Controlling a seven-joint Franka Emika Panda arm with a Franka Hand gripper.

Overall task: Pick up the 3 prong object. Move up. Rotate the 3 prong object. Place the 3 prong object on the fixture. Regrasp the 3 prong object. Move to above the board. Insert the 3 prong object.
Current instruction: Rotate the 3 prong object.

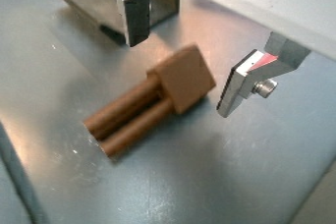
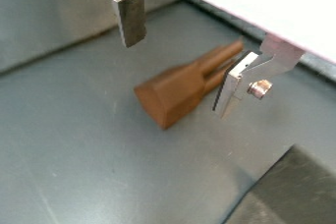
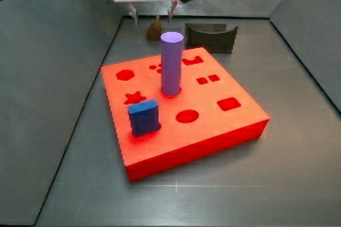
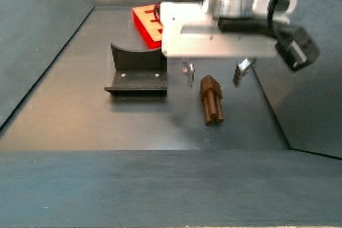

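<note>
Three-prong object (image 1: 148, 101) — one of it, one gripper (image 1: 184, 56), one fixture (image 4: 135, 72), one board (image 3: 200, 121). On the board stand one purple cylinder (image 3: 172, 63) and one blue block (image 3: 143, 117), both upright in its cut-outs.

In both wrist views the 3 prong object lies flat on the grey floor below the gripper (image 2: 182, 59), its long body running out from between the two fingers. One finger (image 1: 130, 12) hangs to one side of the piece and apart from it; the other (image 1: 242, 83) stands just beside the piece's wider end. That plate does not touch the piece. The jaws are spread wide and nothing is clamped between them.

In a side view the gripper (image 4: 214, 71) hovers low over the floor with the piece (image 4: 211, 101) beneath it, reaching out past the fingertips. The fixture sits near, off to the gripper's side, and the board (image 4: 147, 20) lies beyond the gripper, mostly hidden by it.

The piece is brown and stubby — a blocky, wider head at one end, and parallel bars with a groove between them running from it. Two bars show clearly in a wrist view; a third cannot be made out.
</note>
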